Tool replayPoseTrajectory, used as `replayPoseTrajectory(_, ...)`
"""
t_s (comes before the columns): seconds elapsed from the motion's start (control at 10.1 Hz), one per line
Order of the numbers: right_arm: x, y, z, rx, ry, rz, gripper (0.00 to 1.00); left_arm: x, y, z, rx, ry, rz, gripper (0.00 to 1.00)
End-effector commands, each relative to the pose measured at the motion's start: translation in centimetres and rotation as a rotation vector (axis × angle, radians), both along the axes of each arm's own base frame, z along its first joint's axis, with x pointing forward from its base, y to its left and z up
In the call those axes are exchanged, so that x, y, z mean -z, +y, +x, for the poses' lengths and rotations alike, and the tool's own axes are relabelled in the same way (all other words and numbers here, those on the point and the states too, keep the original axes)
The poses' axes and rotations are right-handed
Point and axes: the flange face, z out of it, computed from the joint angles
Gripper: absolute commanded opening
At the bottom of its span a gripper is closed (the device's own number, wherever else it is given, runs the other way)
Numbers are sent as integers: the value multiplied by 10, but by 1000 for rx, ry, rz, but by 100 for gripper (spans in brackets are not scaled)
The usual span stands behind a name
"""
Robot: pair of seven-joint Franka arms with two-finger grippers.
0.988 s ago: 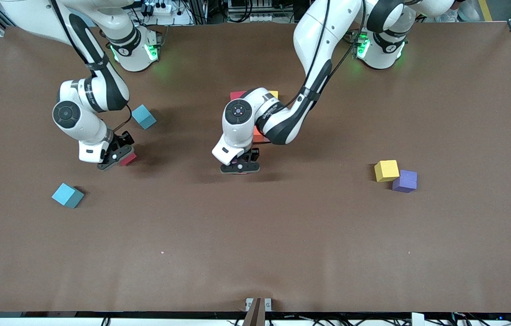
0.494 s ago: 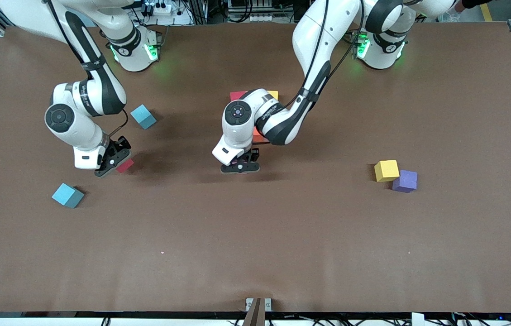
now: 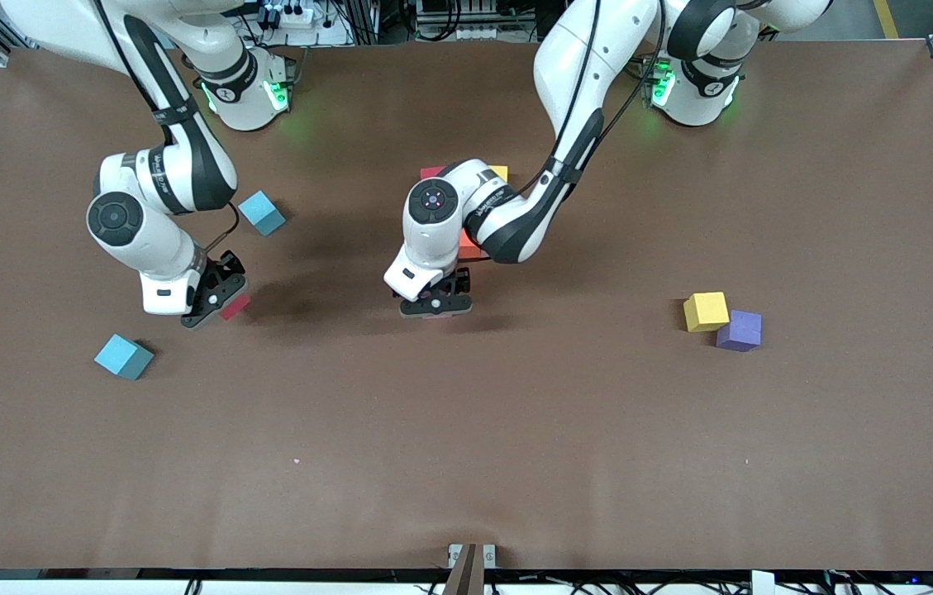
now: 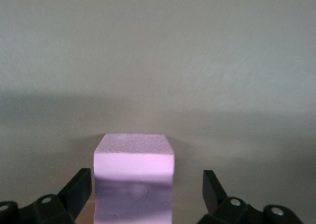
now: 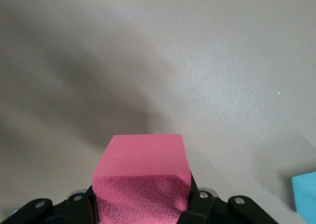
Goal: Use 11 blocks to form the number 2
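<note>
Two grippers: left gripper [image 4: 147, 187] open around pink cube [image 4: 134, 179], right gripper [image 5: 143, 199] clamping red cube [image 5: 142, 182]

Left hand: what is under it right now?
A pink cube stands on the table between the open fingers of the left hand, apparently free of them. In the front view the arm covers it and most of the neighbouring blocks.

Left arm: reaches from base at upper right of front view to frame centre, wrist bent down. Left gripper [image 3: 435, 307] low over table, fingers [image 4: 79, 189] spread, gaps both sides of pink cube [image 4: 134, 177]. Right arm: from upper left, elbow folded. Right gripper [image 3: 218, 302] clamped on red cube [image 5: 142, 182], off table.
</note>
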Motion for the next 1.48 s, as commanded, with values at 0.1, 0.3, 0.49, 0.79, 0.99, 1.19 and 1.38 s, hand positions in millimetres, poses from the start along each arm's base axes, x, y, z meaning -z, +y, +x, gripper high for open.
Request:
replayPoseTrajectory(0.1, -14, 43, 19, -49, -3, -6, 33, -104, 41, 44, -95, -41, -93, 100)
replayPoseTrajectory(0.3, -20, 106, 31, -144, -39, 5, 33, -174, 100, 77, -168, -28, -84, 100)
replayPoseTrajectory(0.49, -25, 183, 26, -222, -58, 11, 33, -221, 175, 84, -218, -6, -64, 100)
replayPoseTrajectory(0.79, -34, 319, 16, -351, -30, -5, 33, -193, 300, 82, -173, 18, 39, 100)
replayPoseTrajectory(0.99, -19, 404, -5, -496, -3, -22, 33, -168, 379, 95, -277, 69, 62, 100)
replayPoseTrajectory(1.19, 1, 465, -44, -661, -14, -6, 33, -144, 461, 104, -406, 163, 96, 100)
replayPoseTrajectory(1.38, 4, 509, -76, -738, -45, 14, 33, -132, 538, 114, -530, 212, 132, 100)
